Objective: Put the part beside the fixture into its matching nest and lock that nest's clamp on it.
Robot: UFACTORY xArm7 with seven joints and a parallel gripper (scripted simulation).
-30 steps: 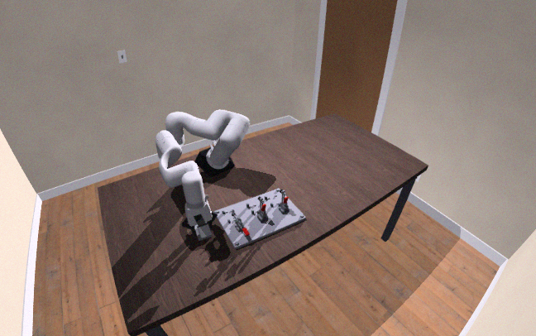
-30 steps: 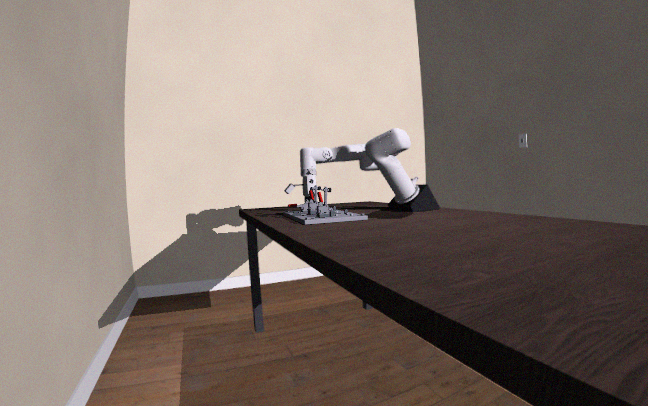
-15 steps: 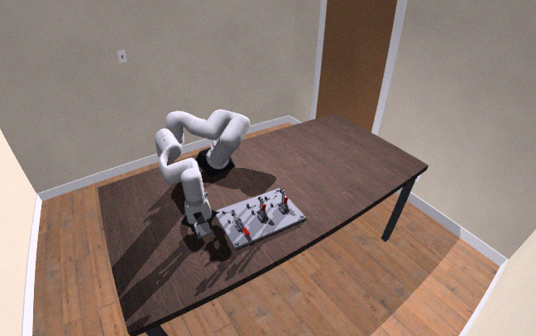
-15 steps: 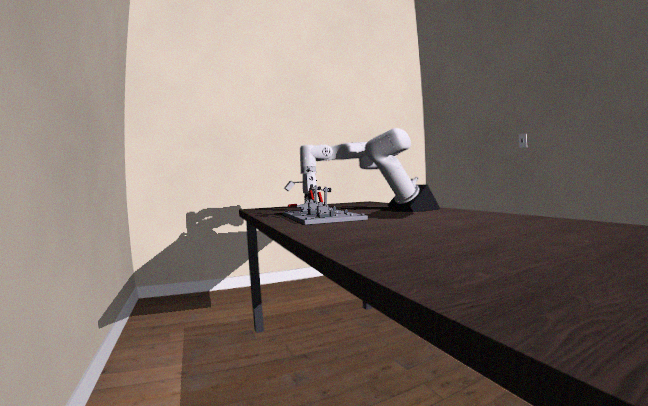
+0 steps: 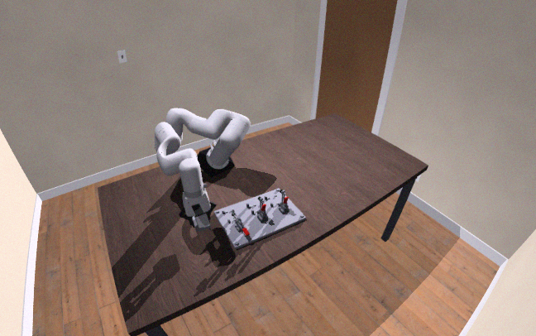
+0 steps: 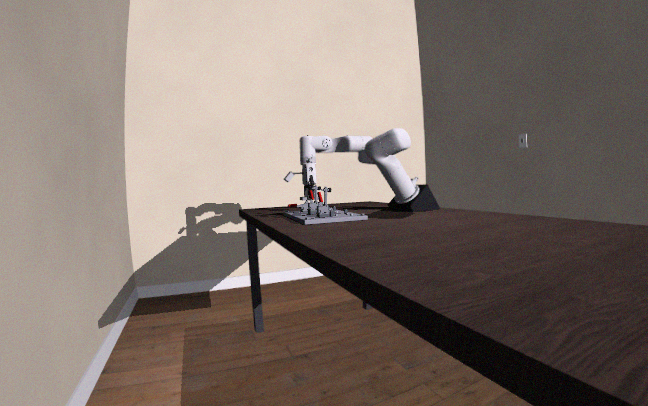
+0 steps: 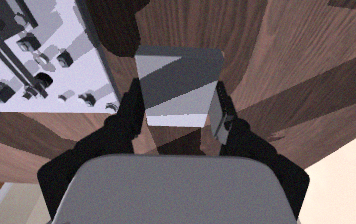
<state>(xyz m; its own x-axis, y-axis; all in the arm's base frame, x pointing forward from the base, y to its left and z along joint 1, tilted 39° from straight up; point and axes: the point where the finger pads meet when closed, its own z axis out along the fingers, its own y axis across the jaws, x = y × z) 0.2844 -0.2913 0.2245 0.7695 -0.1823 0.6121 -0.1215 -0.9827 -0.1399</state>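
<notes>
One arm, one plate [image 5: 289, 225] with three clamps, one block [image 7: 179, 85]. The gripper [image 7: 177, 107] is clamped on the block's two sides, holding it above the table [image 7: 300, 75]; the plate lies at ten o'clock of it in the wrist view. All three nests sit unfilled.

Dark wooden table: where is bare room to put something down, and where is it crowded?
The dark wooden table shows bare wood from the grey fixture plate to the end near the brown door. It is crowded where the gripper, jaws shut on the grey rectangular part, hangs beside the plate.
</notes>
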